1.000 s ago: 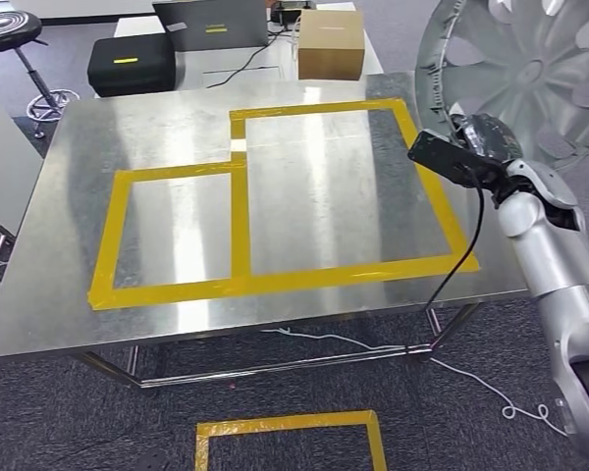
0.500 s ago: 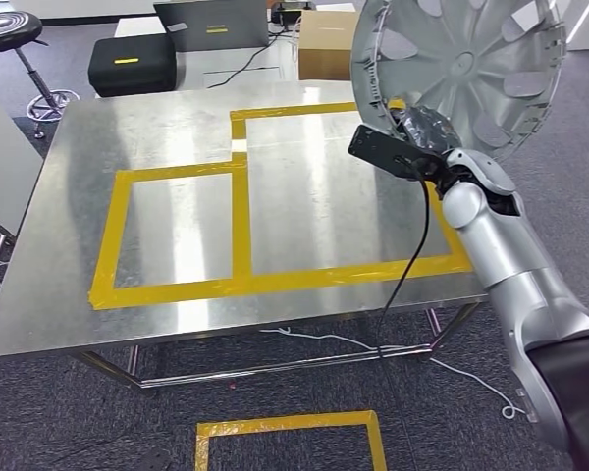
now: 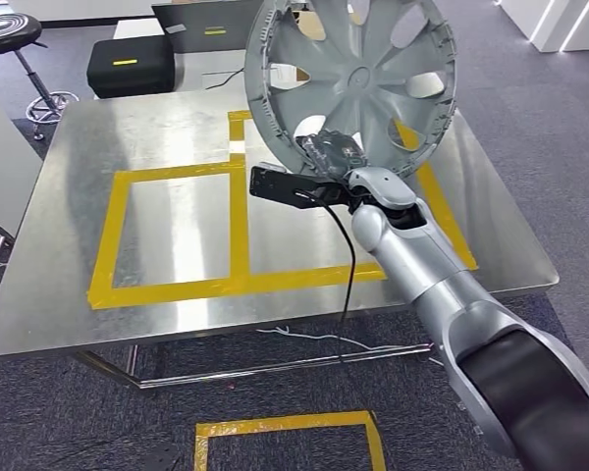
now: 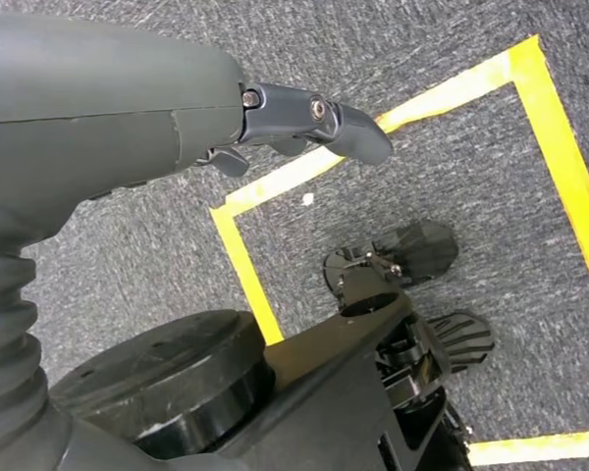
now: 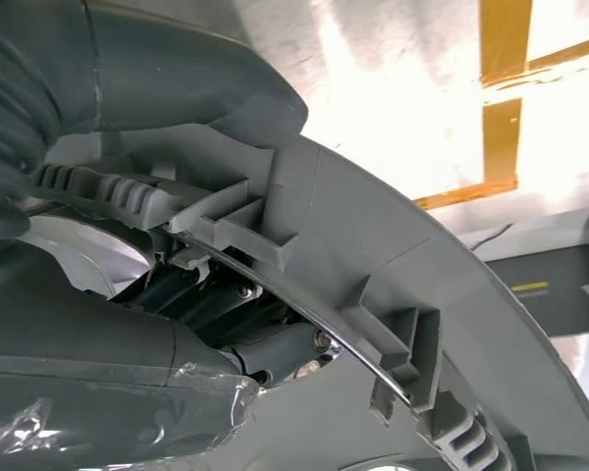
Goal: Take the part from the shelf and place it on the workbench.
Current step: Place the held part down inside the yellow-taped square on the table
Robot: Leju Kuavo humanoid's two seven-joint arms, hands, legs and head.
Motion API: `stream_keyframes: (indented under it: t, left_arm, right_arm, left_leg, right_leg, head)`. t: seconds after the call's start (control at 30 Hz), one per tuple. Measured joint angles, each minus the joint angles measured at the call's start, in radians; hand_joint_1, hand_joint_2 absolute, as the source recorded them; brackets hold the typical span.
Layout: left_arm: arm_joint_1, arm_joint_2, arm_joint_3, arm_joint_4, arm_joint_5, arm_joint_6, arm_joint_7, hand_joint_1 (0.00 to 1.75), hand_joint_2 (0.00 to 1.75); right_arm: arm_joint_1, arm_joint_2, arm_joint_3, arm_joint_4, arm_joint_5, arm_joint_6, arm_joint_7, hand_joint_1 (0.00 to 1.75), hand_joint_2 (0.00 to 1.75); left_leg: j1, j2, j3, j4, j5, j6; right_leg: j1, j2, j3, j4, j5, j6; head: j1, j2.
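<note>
The part is a silver wheel cover [image 3: 358, 78] with spokes, held upright above the metal workbench [image 3: 62, 245]. My right hand [image 3: 332, 157] grips its lower rim, over the larger yellow-taped rectangle [image 3: 241, 285]. In the right wrist view the cover's ribbed inner rim [image 5: 365, 265] lies across my right hand [image 5: 106, 334], whose fingers close on it. My left hand [image 4: 225, 118] hangs over grey carpet with its fingers apart and nothing in them.
A smaller taped rectangle [image 3: 114, 226] lies on the bench's left half. Behind the bench stand a black case [image 3: 129, 64] and a laptop [image 3: 202, 25]; a stool [image 3: 18, 39] is at far left. Yellow tape [image 3: 288, 427] marks the carpet in front.
My right arm has swung left with the wheel cover, carrying it from beyond the bench's right edge to above the large taped rectangle.
</note>
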Motion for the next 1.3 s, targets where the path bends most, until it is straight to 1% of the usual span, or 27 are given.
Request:
stream_keyframes:
  t: [0.07, 0.17, 0.23, 0.4, 0.6, 0.87, 1.17, 1.3]
  left_arm:
    - [0.000, -0.002, -0.001, 0.000, -0.001, 0.000, -0.004, 0.00, 1.75]
    - [-0.002, -0.003, -0.002, 0.000, 0.000, -0.006, -0.008, 0.00, 1.75]
    - [-0.006, -0.003, -0.002, 0.000, 0.000, -0.015, -0.003, 0.00, 1.75]
    - [-0.009, -0.007, -0.003, 0.001, -0.001, -0.021, 0.033, 0.00, 1.75]
    - [-0.009, -0.015, -0.003, 0.001, 0.004, -0.008, 0.033, 0.00, 1.75]
    - [-0.009, -0.018, -0.003, 0.002, 0.017, -0.016, 0.031, 0.00, 1.75]
    - [-0.009, -0.017, -0.002, 0.002, 0.024, 0.000, 0.032, 0.00, 1.75]
    - [-0.008, -0.015, -0.002, 0.002, 0.032, 0.001, 0.032, 0.00, 1.75]
  right_arm:
    - [-0.008, 0.011, 0.008, 0.013, -0.006, 0.023, -0.002, 1.59, 1.75]
    - [-0.019, 0.029, 0.012, 0.045, -0.022, 0.095, 0.003, 1.59, 1.75]
    - [-0.015, 0.043, 0.014, 0.066, -0.027, 0.117, 0.015, 1.59, 1.75]
    - [0.018, 0.073, 0.022, 0.102, -0.022, 0.120, 0.036, 1.59, 1.75]
    - [0.046, 0.092, 0.040, 0.130, -0.020, 0.116, 0.037, 1.59, 1.75]
    - [0.068, 0.097, 0.040, 0.153, -0.053, 0.131, 0.065, 1.59, 1.75]
    - [0.191, 0.093, 0.035, 0.182, -0.079, 0.145, 0.132, 1.59, 1.75]
    - [0.229, 0.083, 0.034, 0.194, -0.075, 0.143, 0.144, 1.59, 1.75]
  left_leg:
    - [0.000, 0.000, 0.000, 0.000, 0.000, 0.000]
    - [-0.001, 0.000, 0.000, 0.000, 0.000, 0.000]
    - [-0.001, 0.000, 0.000, 0.000, 0.000, 0.000]
    - [-0.001, 0.000, 0.000, 0.000, 0.000, 0.000]
    - [0.000, 0.000, -0.001, 0.000, 0.000, 0.000]
    - [0.000, 0.000, 0.000, 0.000, 0.000, 0.000]
    - [0.000, 0.000, -0.001, 0.000, 0.000, 0.000]
    - [0.000, 0.000, -0.001, 0.000, 0.000, 0.000]
  right_leg:
    - [0.000, 0.000, 0.000, 0.000, 0.000, -0.001]
    - [0.000, 0.000, 0.000, -0.001, 0.002, -0.002]
    - [0.000, 0.000, 0.000, -0.001, 0.002, -0.002]
    - [0.000, 0.000, 0.000, -0.001, 0.003, -0.002]
    - [0.000, 0.000, -0.001, -0.001, 0.003, -0.002]
    - [0.000, 0.000, 0.000, -0.001, 0.002, -0.002]
    - [0.000, 0.000, -0.001, -0.002, 0.002, -0.002]
    - [0.000, 0.001, -0.001, -0.002, 0.002, -0.002]
  head:
    - [0.000, 0.000]
    - [0.000, 0.000]
    - [0.000, 0.000]
    - [0.000, 0.000]
    - [0.000, 0.000]
    - [0.000, 0.000]
    - [0.000, 0.000]
    - [0.000, 0.000]
